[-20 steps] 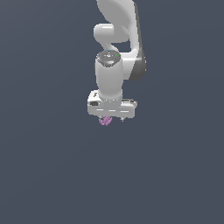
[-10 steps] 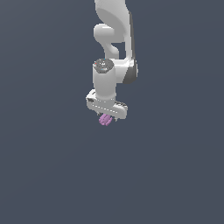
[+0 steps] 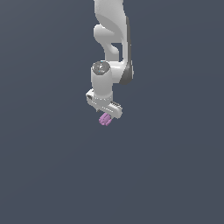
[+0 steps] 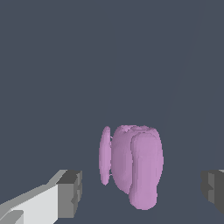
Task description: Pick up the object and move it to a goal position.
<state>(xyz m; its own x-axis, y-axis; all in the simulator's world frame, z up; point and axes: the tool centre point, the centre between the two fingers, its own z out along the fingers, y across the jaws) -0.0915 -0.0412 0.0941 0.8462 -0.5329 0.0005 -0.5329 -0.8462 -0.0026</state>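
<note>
The object [image 3: 104,120] is a small pink-purple ridged blob just under my white gripper [image 3: 105,114] in the exterior view. In the wrist view the object [image 4: 131,166] stands between my two grey fingertips, and my gripper [image 4: 142,190] is open around it. One finger [image 4: 70,194] and the other finger [image 4: 213,187] are set wide, each with a clear gap to the blob. Neither pad touches it. The hand is tilted, lower toward the exterior view's right.
The plain dark grey ground fills both views with no edges or other objects. The white arm [image 3: 111,39] rises above the gripper to the frame's top.
The wrist has turned and the hand has tilted, shifting slightly to the exterior view's left. The blob has stayed in nearly the same place and shows more below the hand.
</note>
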